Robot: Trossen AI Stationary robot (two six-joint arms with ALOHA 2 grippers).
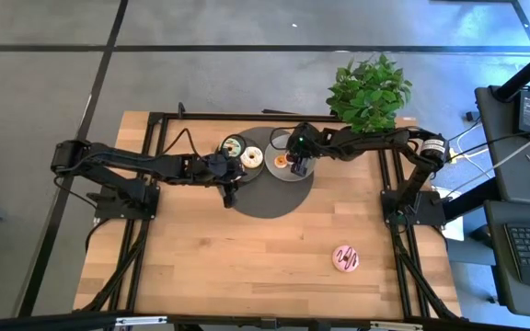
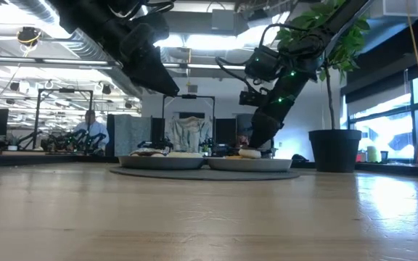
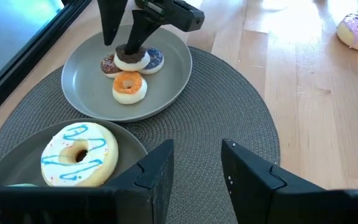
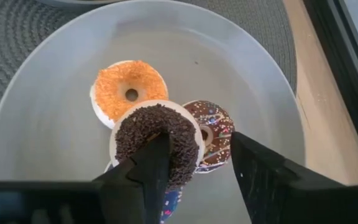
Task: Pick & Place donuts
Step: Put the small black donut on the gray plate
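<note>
Donuts [image 1: 282, 162] are stacking up on the right-hand grey plate [image 1: 271, 154] in the high view, both plates sitting on a round dark mat [image 1: 274, 198] at the far middle of the wooden table [image 1: 247, 248]; the right gripper [image 1: 299, 168] is down over that plate, the left gripper [image 1: 230, 195] hangs over the mat just left of centre, a blue-squiggled donut [image 1: 252, 157] and a white-green donut [image 1: 234, 146] share the left plate [image 1: 239, 158], and the pink donut [image 1: 346, 258] lies alone, well apart at the near right. A potted plant [image 1: 369, 90] stands beyond the far right corner. Low view now: two plates side by side on the mat, the right arm's gripper dipping behind the right one, a person seated at desks far off on the left. Left wrist view: the left gripper [image 3: 197, 168] has its fingers parted with nothing between them, hovering over the mat; ahead, the orange donut [image 3: 129, 86] lies on the right plate. Right wrist view: the right gripper [image 4: 194, 163] stands released, its fingers spread either side of the chocolate sprinkled donut [image 4: 156, 142], which rests on top of the others, one finger through its hole. No readable writing anywhere.
</note>
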